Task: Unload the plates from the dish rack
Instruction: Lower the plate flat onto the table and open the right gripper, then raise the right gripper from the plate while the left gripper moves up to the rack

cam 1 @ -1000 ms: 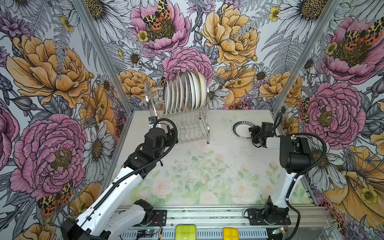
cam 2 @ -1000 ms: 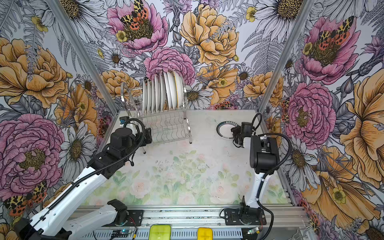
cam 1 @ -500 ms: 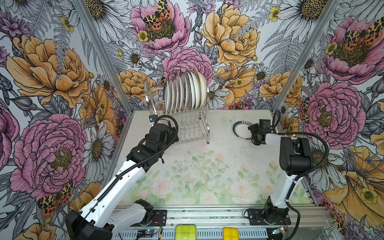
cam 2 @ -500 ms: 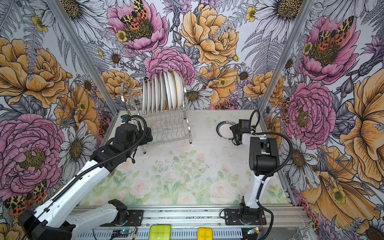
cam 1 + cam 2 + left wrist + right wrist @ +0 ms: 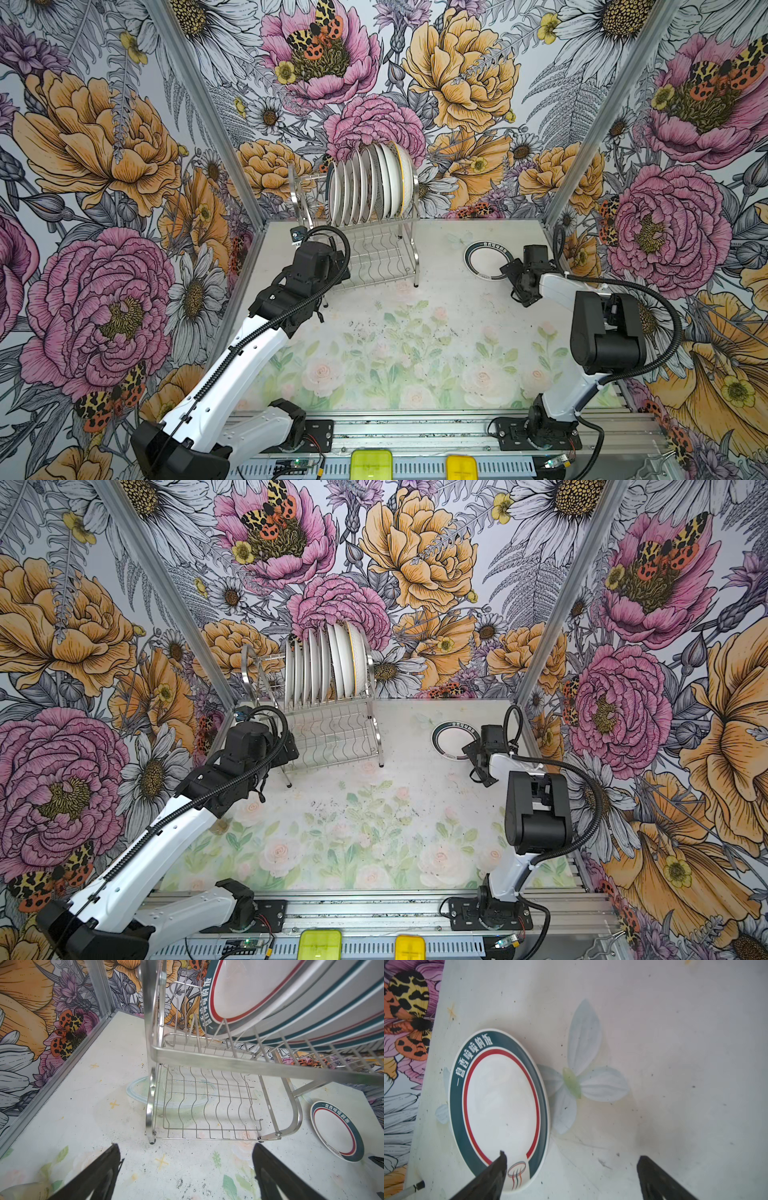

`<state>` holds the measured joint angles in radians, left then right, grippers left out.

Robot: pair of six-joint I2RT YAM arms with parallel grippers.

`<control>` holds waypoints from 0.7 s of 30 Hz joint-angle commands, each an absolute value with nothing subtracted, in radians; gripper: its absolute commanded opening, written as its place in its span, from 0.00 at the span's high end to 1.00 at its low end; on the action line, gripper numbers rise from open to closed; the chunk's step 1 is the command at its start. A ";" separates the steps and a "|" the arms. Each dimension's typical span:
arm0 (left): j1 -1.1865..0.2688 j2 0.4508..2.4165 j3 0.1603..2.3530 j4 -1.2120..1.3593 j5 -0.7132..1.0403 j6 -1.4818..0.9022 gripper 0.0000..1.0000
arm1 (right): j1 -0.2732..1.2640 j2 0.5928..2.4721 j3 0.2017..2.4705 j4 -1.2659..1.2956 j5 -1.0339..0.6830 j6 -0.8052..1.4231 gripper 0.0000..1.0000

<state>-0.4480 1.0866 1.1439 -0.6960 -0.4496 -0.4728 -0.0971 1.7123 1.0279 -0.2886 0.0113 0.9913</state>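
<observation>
We judge the unloading barely begun. One plate (image 5: 485, 261) is out of the dish rack (image 5: 376, 253) and lies flat, face up, on the tabletop (image 5: 415, 332) at the far right, well apart from the rack. It has a dark teal rim with white characters and a red ring round a white centre. Every other plate is yet to come out.

The rack's upper tier (image 5: 228, 1064) holds the rest of the plates (image 5: 370, 187), which stand on edge in a tight row in its slots. We count roughly eight, though they sit too close together to be sure. In the left wrist view the nearest ones show the same teal and red rim. Some slots at the tier's left end are bare. The wavy-wire lower shelf (image 5: 207, 1105) holds nothing.

The right jaws stand wide apart and grip nothing. They sit at the near edge of the lone plate, and in the right wrist view one finger (image 5: 488, 1178) crosses its rim while the other is over bare tabletop. Whether that finger touches the plate we cannot tell. The left jaws are likewise fully spread and empty, high over the tabletop just in front of the rack's left end. They face the lower shelf, below the row of plates.
</observation>
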 commanded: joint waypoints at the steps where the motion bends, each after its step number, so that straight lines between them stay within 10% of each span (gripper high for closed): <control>1: -0.441 1.081 1.167 -0.724 -0.392 -0.434 0.01 | -0.077 1.597 1.053 -0.367 0.010 0.805 0.01; 21: -0.432 1.007 1.125 -0.669 -0.325 -0.408 0.01 | 0.016 1.485 1.406 -0.343 0.018 0.158 0.01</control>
<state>-0.4416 1.0134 1.1339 -0.6914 -0.3237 -0.4191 0.0029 1.4693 1.3674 -0.3584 -0.0330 0.2813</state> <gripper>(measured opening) 0.987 0.992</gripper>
